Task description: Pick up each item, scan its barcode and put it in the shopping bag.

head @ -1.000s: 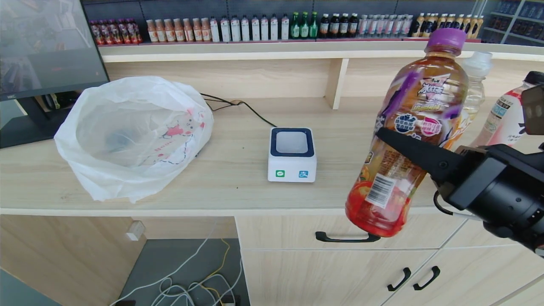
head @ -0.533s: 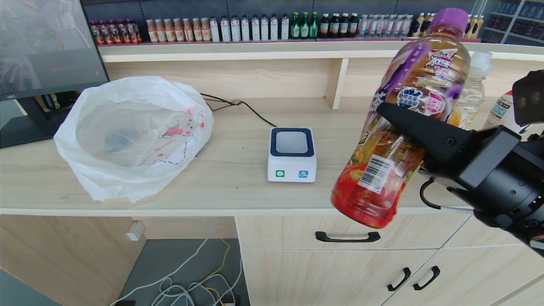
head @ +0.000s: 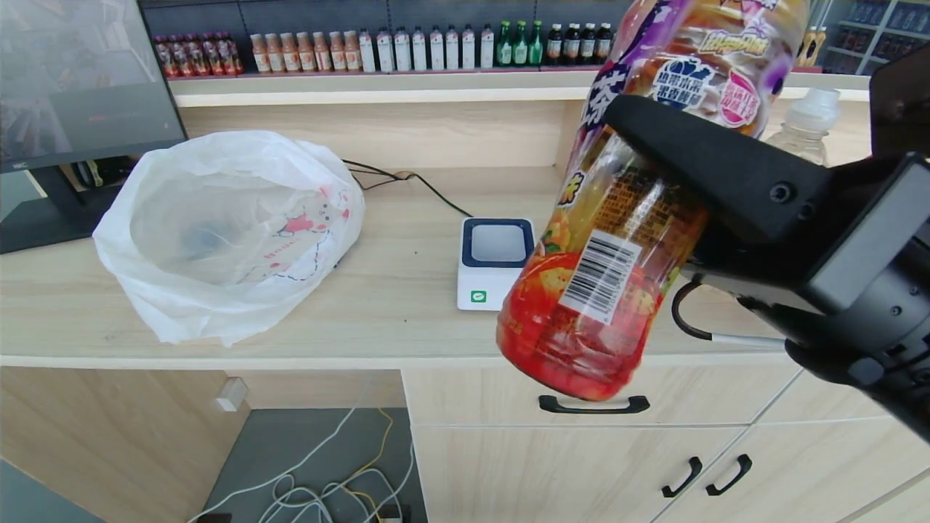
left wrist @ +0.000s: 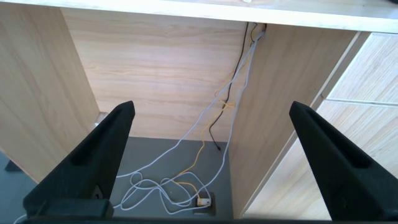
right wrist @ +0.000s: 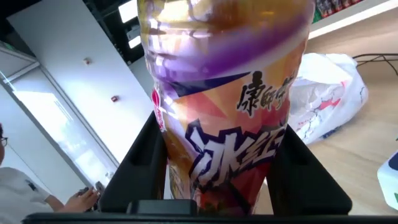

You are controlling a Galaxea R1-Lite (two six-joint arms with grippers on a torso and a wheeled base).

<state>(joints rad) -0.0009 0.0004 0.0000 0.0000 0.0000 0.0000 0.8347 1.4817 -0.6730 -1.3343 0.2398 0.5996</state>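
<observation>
I am looking first at the right end effector [head: 647, 138], which is sitting closest to the head camera and clamping its two black fingers [head: 697, 167] around the middle of the tea bottle [head: 603, 290]. In the right wrist view the same end effector [right wrist: 221, 168] is pressing one finger on each side of the bottle [right wrist: 224, 81], with the label filling the gap between them. The bottle is hanging in the air, tilted, its red base pointing down toward the front edge of the counter [head: 407, 319]. Its barcode [head: 599, 276] is facing the head camera. The base is overlapping the right side of the scanner [head: 498, 254] in that view.

The left end effector [left wrist: 211, 162] is resting low, with its fingers spread wide and gripping nothing. It is facing the open recess under the counter, where cables [left wrist: 186, 186] are lying on the floor.

On the counter, the white scanner is sitting face up near the middle. The shopping bag [head: 225, 232] is standing well to its left with its mouth gaping open. A clear bottle [head: 806, 123] is standing behind the right arm. Farthest back, a row of bottles [head: 436, 47] is lining the shelf.
</observation>
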